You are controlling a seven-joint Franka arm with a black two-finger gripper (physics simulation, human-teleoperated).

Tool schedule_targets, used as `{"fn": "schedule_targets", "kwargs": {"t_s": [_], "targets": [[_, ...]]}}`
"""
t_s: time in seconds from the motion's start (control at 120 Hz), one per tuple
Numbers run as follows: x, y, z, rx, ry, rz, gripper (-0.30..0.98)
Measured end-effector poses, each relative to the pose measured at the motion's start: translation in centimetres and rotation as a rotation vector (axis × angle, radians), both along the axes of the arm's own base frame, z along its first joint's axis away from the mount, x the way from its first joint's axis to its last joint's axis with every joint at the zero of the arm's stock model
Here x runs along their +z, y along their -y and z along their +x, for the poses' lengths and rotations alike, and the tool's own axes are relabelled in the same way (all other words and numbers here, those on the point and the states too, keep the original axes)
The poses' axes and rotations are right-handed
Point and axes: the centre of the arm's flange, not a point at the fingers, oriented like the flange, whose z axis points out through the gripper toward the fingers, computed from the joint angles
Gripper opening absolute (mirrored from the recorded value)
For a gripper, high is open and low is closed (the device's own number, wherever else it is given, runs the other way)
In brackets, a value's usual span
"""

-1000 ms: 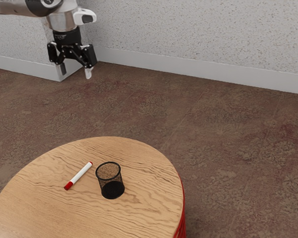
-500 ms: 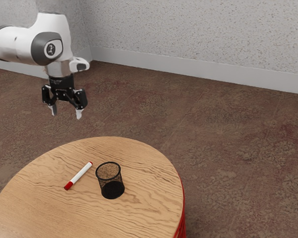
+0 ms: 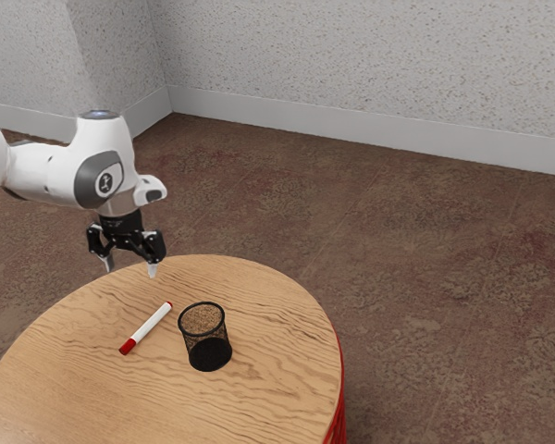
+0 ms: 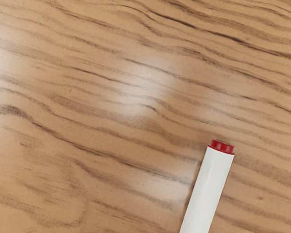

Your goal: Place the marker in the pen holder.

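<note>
**While our pincer (image 3: 130,268) hangs released above the tabletop (image 3: 268,388), the marker (image 3: 148,327) lies uncaught**

Our two fingers stand spread with nothing between them, so the step in hand, as we judge it, is reaching down for the marker. It lies flat on the wood, its white barrel (image 4: 208,189) slanted. We should bring the pincer over that barrel and turn until one finger can drop on each long side. Then we go straight down, stop just short of pressing the wood, and close squarely; a skewed pinch could roll the thing away. A hold somewhat towards one end would leave the other free to enter first once we tip the marker upright.

Just beside it, towards the exterior view's right, stands the pen holder (image 3: 206,345), upright and apart from the marker. Its rim is the edge to mind: the nearer finger could knock it on the way down, and the lifted marker must clear it. Bare wood on the marker's other side gives us the roomier approach. Farther out, the table's curved edge (image 3: 199,255) leaves us space, with the floor (image 3: 398,259) beyond.
</note>
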Motion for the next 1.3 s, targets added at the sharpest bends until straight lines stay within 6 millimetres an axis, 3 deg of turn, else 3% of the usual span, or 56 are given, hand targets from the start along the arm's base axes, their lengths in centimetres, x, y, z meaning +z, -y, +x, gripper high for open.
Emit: {"fn": "schedule_targets", "kwargs": {"t_s": [0.125, 0.483, 0.633, 1.033, 1.117, 1.3], "targets": [[-2.5, 0.3, -1.0, -0.052, 0.023, 0.000, 0.69], [-6.9, 1.2, -1.8, -0.278, 0.058, 0.003, 0.69], [-7.5, 2.1, -1.4, -0.344, 0.070, -0.001, 0.69], [-9.7, 2.2, -1.2, -0.397, 0.063, -0.018, 0.68], [-10.2, 2.3, -1.2, -0.404, 0.058, -0.022, 0.64], [-10.4, 2.3, -1.1, -0.421, 0.058, -0.023, 0.38]]}}
